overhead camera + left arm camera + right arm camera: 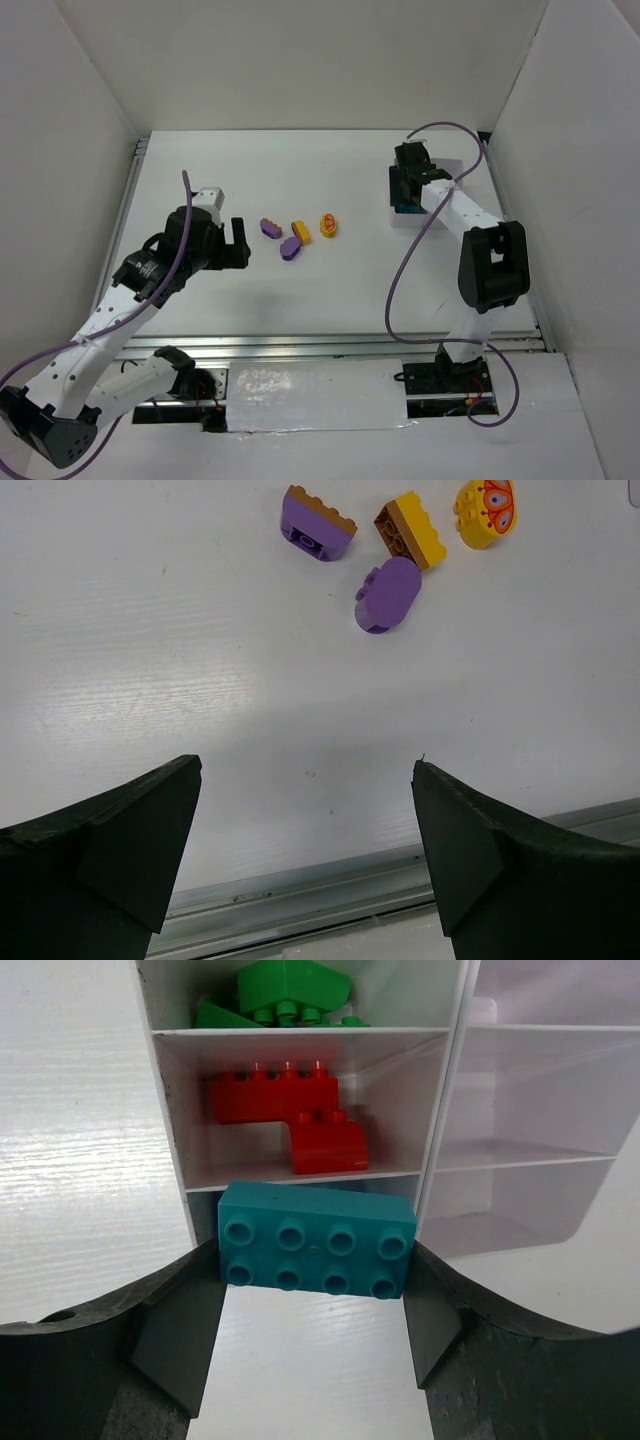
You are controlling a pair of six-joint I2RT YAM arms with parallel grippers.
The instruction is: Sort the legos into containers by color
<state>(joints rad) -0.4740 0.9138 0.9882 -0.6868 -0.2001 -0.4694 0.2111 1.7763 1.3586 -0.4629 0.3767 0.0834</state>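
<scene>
My right gripper (310, 1250) is shut on a cyan studded brick (315, 1240), held by its two short ends just in front of the nearest left cell of the translucent tray (440, 1110). Red bricks (285, 1110) fill the cell behind it, and green ones (285, 995) the one beyond. On the table's middle lie a purple brick (316, 525), a yellow-orange brick (412, 530), a purple oval (389, 593) and a yellow oval (486, 510) with an orange print. My left gripper (308, 765) stands open, holding nothing, short of them. From above, the right gripper (405, 195) covers most of the tray (400, 222).
A metal rail (350, 885) runs along the table's near edge, just under the left fingers. White walls close the table in at the back and both sides. The tray stands at the far right, close to the right wall.
</scene>
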